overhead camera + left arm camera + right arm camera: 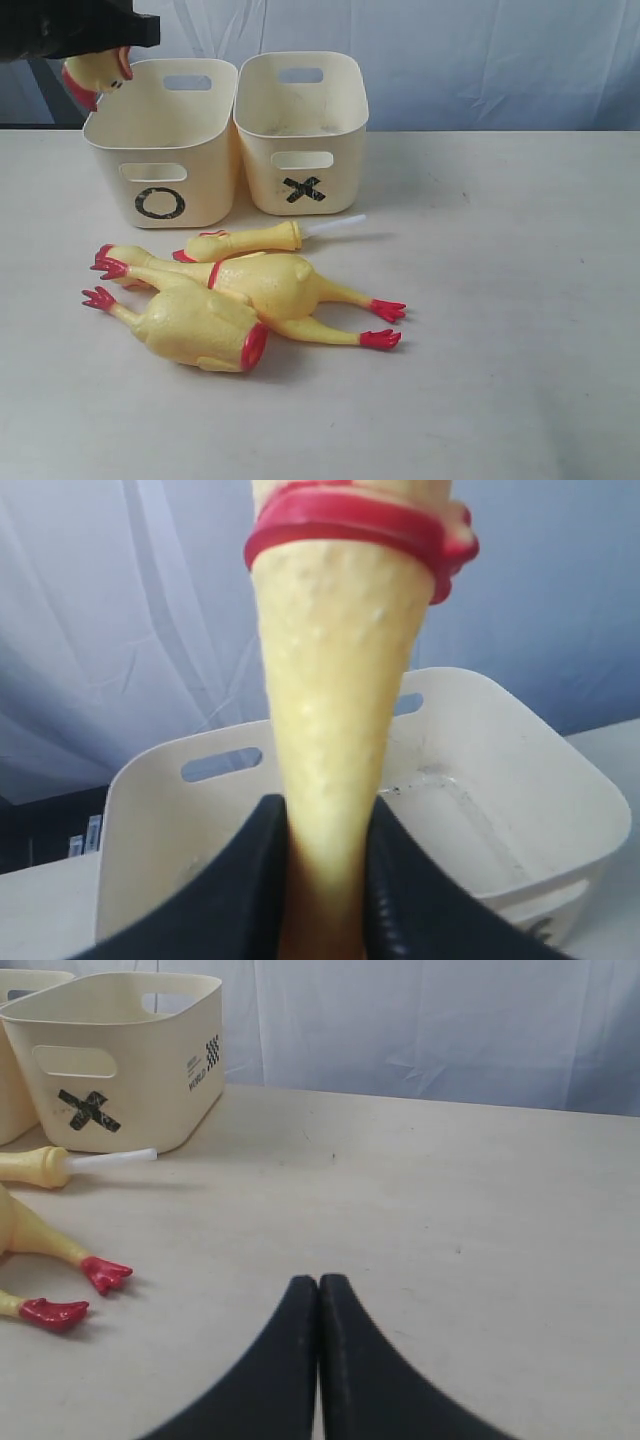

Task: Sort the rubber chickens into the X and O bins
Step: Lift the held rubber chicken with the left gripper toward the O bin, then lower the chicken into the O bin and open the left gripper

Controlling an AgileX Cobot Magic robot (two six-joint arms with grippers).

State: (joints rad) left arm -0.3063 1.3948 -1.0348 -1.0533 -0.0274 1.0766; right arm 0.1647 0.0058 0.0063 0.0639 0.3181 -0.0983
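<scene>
The left jaws grip a chicken by the neck, above the O bin's left rim. The right jaws are pressed together, empty, over the table. Three chicken pieces lie before the O bin and X bin.

From the exterior camera only the head of the held rubber chicken shows, the rest behind the dark left arm, itself cut by the edge. The right wrist view crops the O bin; the X bin label print is too small to read.
</scene>
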